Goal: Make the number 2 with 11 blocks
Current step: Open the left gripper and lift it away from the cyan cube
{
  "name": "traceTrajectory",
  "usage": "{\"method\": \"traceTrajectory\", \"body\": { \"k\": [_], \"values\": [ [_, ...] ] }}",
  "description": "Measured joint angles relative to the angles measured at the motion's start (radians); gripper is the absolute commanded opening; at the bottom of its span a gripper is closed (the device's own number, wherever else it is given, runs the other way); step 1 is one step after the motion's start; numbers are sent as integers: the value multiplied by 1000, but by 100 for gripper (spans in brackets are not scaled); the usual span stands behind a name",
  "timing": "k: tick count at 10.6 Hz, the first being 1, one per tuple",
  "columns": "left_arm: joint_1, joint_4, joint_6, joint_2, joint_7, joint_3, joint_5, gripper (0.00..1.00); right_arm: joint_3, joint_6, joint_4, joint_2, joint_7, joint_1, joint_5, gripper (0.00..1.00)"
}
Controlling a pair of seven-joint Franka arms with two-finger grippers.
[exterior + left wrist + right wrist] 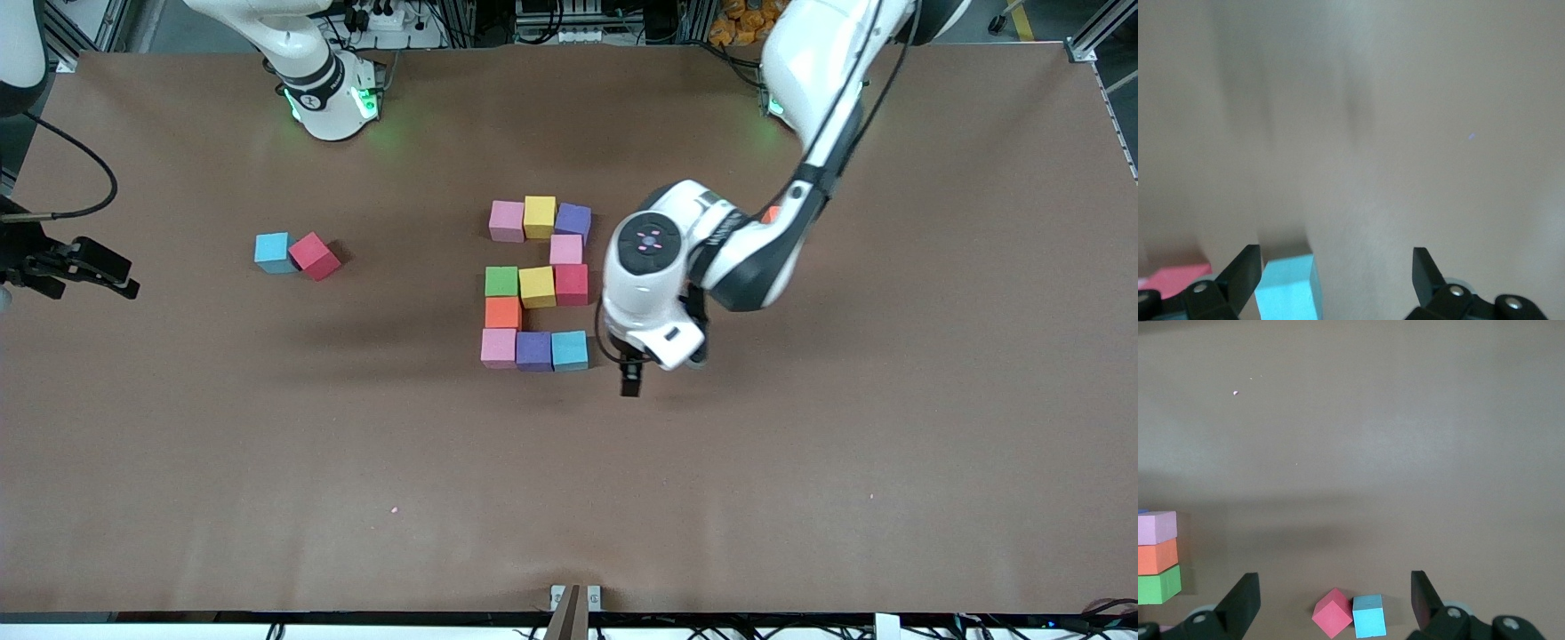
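A brown table [800,498] is seen, on which a blocky number 2 [537,283] is laid out in eleven blocks. Toward the right arm's end, a light blue cube [272,252] and a red cube [315,256] are set together, apparently touching

From my station I see a wide brown tabletop [267,462] with a matte surface that fills nearly the whole front view. The light is even and gives only soft shadows on it. A small pale speck [394,509] lies on the surface near the front camera. Along the top edge I see aluminium frame bars [1092,34], black cables [569,27] and a white power strip [384,16]. At the bottom edge, in the middle, sits a small metal bracket [574,597].
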Motion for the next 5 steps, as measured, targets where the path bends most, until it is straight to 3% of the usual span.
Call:
{"method": "traceTrajectory", "body": {
  "k": [5],
  "values": [
    [214, 8, -28, -85, 223, 2, 0, 100, 1, 0, 0, 0, -1, 0, 0, 100]
  ]
}}
